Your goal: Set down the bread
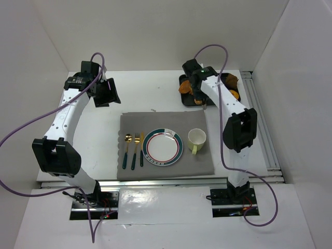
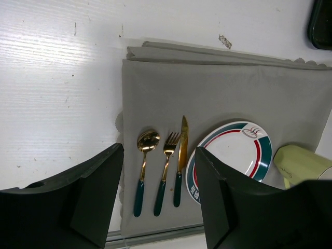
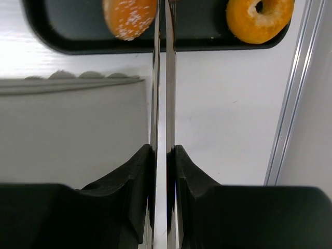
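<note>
The white table (image 1: 150,88) carries a grey placemat (image 1: 155,122); a black tray (image 3: 207,45) lies just beyond the placemat's far right corner; the left gripper (image 2: 158,155) hangs above the placemat's far left corner, fingers spread wide and empty; the right gripper (image 3: 162,155), over the placemat's far right edge, pinches metal tongs (image 3: 170,78) nearly closed; on the placemat sit a banded plate (image 1: 162,147) at centre, a pale green mug (image 1: 197,138) to its right, and a knife (image 2: 181,155), fork (image 2: 167,171) and spoon (image 2: 145,155) on the left; on the tray rest a ring doughnut (image 3: 258,19) and a sugar-dusted bun (image 3: 128,16) beside the tong tips, though whether they touch it cannot be told.
</note>
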